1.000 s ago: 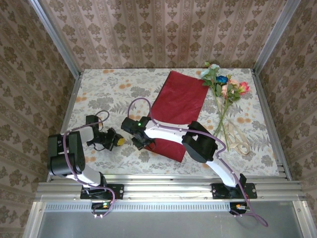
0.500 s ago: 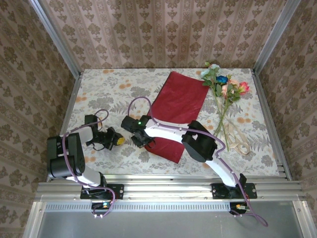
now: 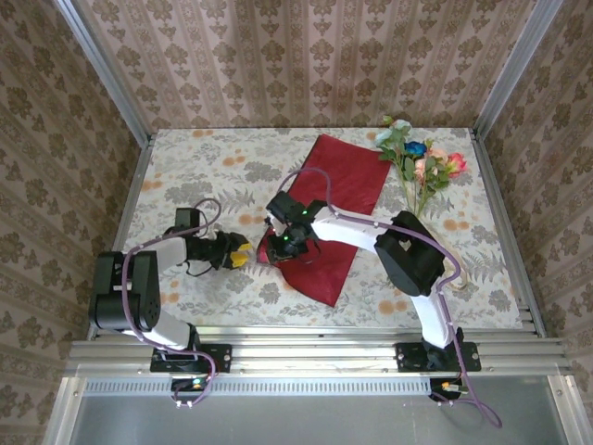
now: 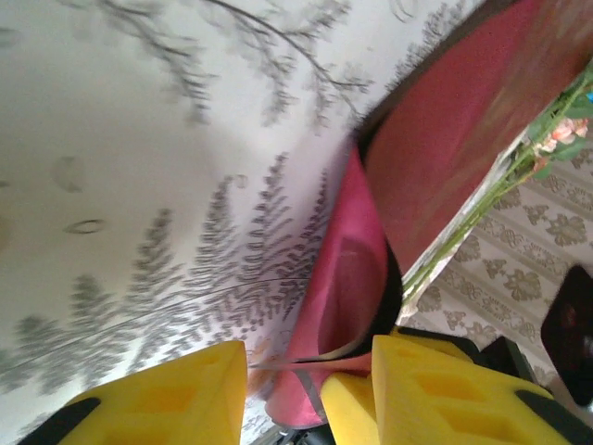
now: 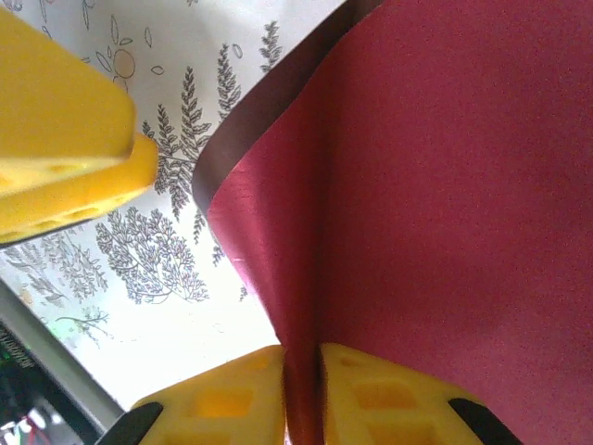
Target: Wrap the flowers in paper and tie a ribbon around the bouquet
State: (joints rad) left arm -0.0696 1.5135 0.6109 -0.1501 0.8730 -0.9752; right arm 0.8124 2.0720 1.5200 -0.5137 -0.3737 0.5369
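Observation:
The red paper [image 3: 332,199] lies mid-table, its near left corner lifted and curled. My right gripper [image 3: 278,244] is shut on that corner; in the right wrist view its yellow fingers [image 5: 232,394] pinch a fold of the paper [image 5: 445,185]. Just left of it is my left gripper [image 3: 243,256], open. In the left wrist view the curled paper [image 4: 347,278] reaches between its fingers [image 4: 157,399], ungripped. The flowers [image 3: 417,159] lie at the far right, and their stems [image 4: 482,199] show past the paper. A bit of the ribbon [image 3: 460,278] peeks out beside the right arm.
A floral tablecloth [image 3: 185,171] covers the table, and patterned walls with metal posts close it in on three sides. The right arm [image 3: 408,255] reaches across the near right part. The left arm's finger [image 5: 65,158] is close to the right wrist.
My right gripper has closed on the paper's near left corner, lifting it. My left gripper has moved right to that corner and opened.

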